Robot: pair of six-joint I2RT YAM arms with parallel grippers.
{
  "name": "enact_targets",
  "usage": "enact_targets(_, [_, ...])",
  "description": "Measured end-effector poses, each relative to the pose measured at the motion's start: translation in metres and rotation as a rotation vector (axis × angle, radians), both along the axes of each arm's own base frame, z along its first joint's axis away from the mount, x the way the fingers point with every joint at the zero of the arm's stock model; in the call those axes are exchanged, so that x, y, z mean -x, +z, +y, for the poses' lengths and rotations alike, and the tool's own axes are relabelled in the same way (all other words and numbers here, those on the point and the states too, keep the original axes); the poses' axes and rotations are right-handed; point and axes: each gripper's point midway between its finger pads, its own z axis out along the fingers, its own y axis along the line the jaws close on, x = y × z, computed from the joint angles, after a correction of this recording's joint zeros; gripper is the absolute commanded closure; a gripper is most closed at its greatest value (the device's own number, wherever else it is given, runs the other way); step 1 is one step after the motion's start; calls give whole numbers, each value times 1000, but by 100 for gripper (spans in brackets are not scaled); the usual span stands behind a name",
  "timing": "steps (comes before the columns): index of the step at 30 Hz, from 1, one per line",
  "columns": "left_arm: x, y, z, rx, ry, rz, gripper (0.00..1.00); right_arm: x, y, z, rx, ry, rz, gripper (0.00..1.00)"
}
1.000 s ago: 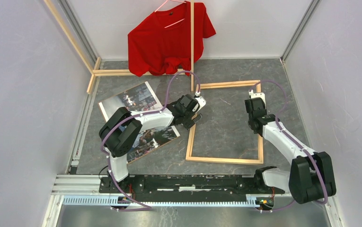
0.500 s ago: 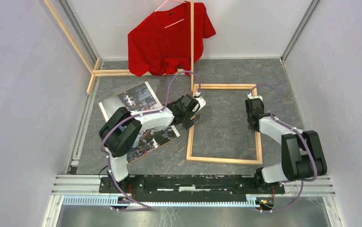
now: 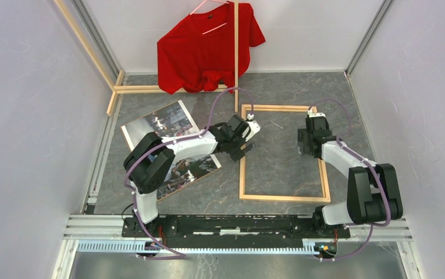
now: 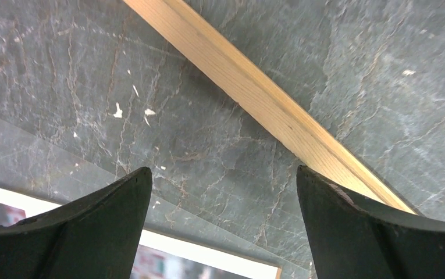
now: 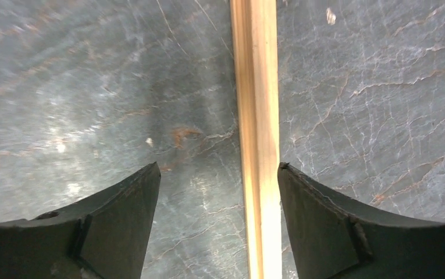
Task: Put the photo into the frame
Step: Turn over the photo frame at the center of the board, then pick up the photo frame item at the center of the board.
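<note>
left gripper (image 4: 223, 180) wide open, empty | right gripper (image 5: 217, 168) parted over frame (image 3: 284, 198) rail, gripping nothing | risk: unheld frame skids if a finger clips it, misaligning with photo (image 3: 167, 122)

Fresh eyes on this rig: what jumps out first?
A red T-shirt hangs at the back, the loudest colour in view. On the grey table the frame lies flat right of centre, the left hand and right hand open above its side strips. The photo lies face up left of it, partly under the left arm.
</note>
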Motion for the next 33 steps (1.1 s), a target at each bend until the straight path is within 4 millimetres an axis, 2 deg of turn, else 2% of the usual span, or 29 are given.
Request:
enact_targets(2, [-3, 6, -4, 14, -3, 0, 0, -4, 10, 3, -24, -7, -28, 13])
enact_targets(3, [-5, 10, -6, 25, -4, -1, 0, -9, 19, 6, -42, -12, -54, 10])
enact_targets(4, [-9, 15, -7, 32, 0, -2, 0, -15, 29, 9, -58, -12, -82, 3])
enact_targets(6, [-15, 27, -8, 46, 6, 2, 0, -32, 56, 17, -107, -14, -169, 2])
enact_targets(9, [-36, 57, 0, 78, 46, -12, 0, -48, 95, 29, -190, -2, -310, 2])
enact_targets(11, [-53, 83, 14, 112, 86, -31, 0, -54, 116, 44, -266, 50, -382, 2])
enact_targets(13, [-70, 115, 42, 153, 150, -61, 0, -60, 132, 64, -361, 119, -460, 2])
enact_targets(14, [-76, 128, 58, 169, 184, -78, 0, -61, 135, 71, -387, 140, -476, 2])
enact_targets(16, [-87, 154, 98, 198, 262, -112, 0, -61, 139, 99, -459, 209, -501, 2])
enact_targets(19, [-94, 179, 162, 218, 393, -157, 0, -60, 137, 156, -527, 347, -472, 2])
enact_targets(20, [-93, 183, 187, 215, 443, -164, 0, -58, 133, 185, -548, 410, -442, 2])
enact_targets(23, [-82, 176, 259, 167, 585, -156, 0, -59, 120, 251, -601, 544, -368, 2])
enact_targets(27, [-58, 147, 332, 65, 727, -111, 0, -64, 98, 312, -631, 637, -282, 2])
enact_targets(29, [-40, 128, 365, -11, 793, -82, 0, -68, 86, 337, -636, 663, -247, 2])
enact_targets(33, [-10, 89, 403, -134, 856, -25, 0, -74, 61, 368, -656, 679, -187, 2])
